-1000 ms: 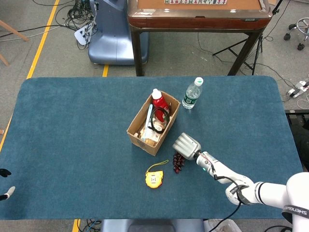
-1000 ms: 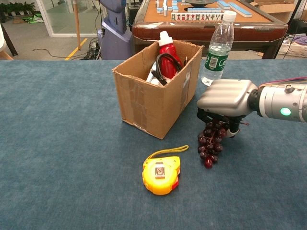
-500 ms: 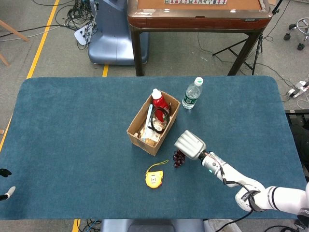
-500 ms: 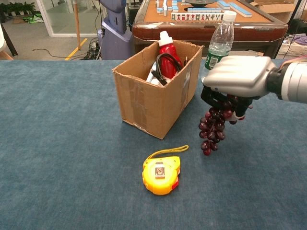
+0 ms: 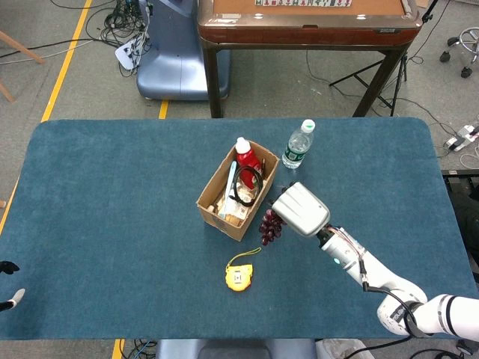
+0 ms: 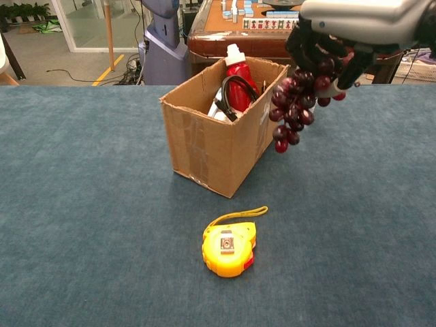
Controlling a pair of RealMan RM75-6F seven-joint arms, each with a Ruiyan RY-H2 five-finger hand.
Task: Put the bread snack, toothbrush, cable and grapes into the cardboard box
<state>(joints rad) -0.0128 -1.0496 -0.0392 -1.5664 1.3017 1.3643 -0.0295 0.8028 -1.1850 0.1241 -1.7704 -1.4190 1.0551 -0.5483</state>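
My right hand point(image 5: 301, 209) point(image 6: 354, 20) holds a bunch of dark red grapes point(image 6: 294, 105) point(image 5: 269, 225) in the air, just right of the cardboard box point(image 6: 204, 146) point(image 5: 213, 203). The bunch hangs at about the height of the box's rim. Inside the open box I see a black cable point(image 6: 231, 87) point(image 5: 241, 187), a red bottle with a white cap point(image 6: 238, 80) point(image 5: 247, 155), and pale items at the near end point(image 5: 230, 213). The toothbrush cannot be made out. My left hand point(image 5: 7, 283) shows only as dark and pale tips at the left edge of the head view.
A yellow tape measure point(image 6: 229, 248) point(image 5: 239, 276) lies on the blue table cover point(image 6: 82, 225) in front of the box. A clear water bottle point(image 5: 298, 145) stands behind the box to its right. A brown game table point(image 5: 307, 22) stands beyond the far edge.
My right hand has lifted the grapes off the table and carried them up and left, from beside the box's near corner to rim height next to it.
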